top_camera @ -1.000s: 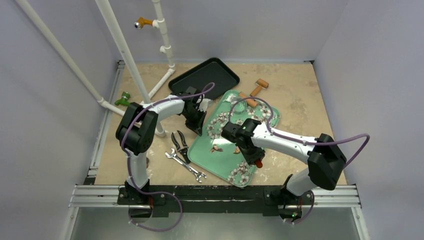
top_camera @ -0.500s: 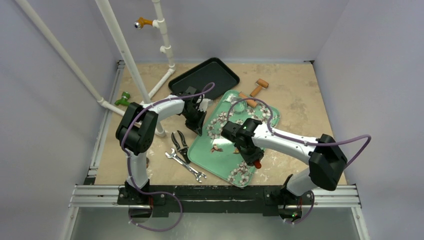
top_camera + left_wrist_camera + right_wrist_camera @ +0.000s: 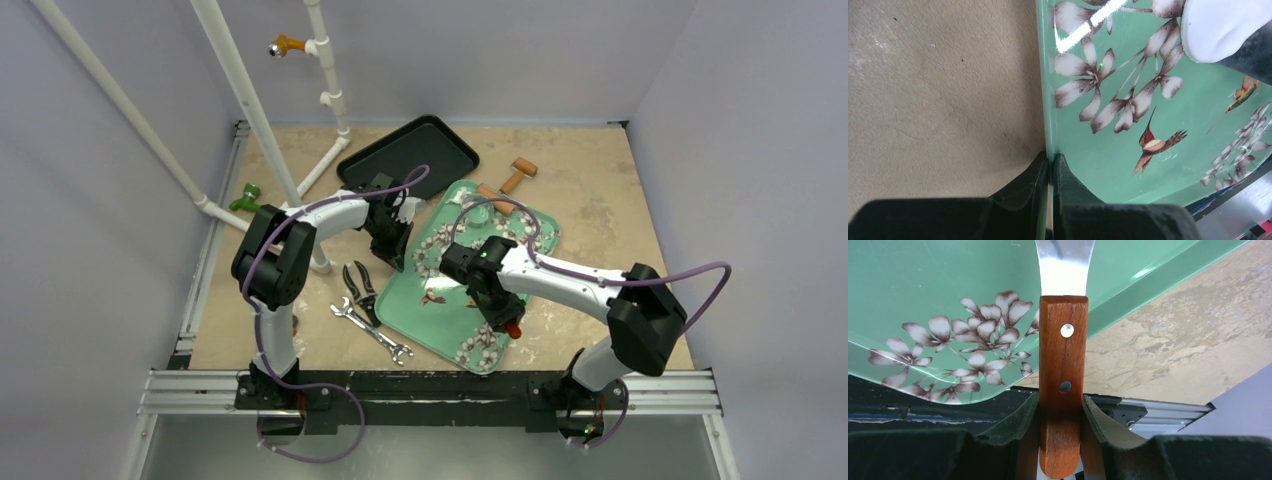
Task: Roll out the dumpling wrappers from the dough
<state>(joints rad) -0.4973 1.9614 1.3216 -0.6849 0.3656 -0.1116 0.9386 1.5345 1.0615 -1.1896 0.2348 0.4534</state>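
while the left tool (image 3: 1050, 161) pinches the tray rim (image 3: 1044, 75), the right tool (image 3: 1060, 402) grips a spatula (image 3: 1063, 340); wrapper hidden.

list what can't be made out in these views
Right wrist: the tool's blade runs off the top edge; its tip is unseen.
Left wrist: white shape, cut by the top edge; dough or arm, unclear.
Top external: right arm covers the tray middle; wrappers unseen.

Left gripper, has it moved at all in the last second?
No. In the top view the left gripper sits at the same spot on the left rim of the green tray, same gap from the pruning shears, jaws shut on that rim.
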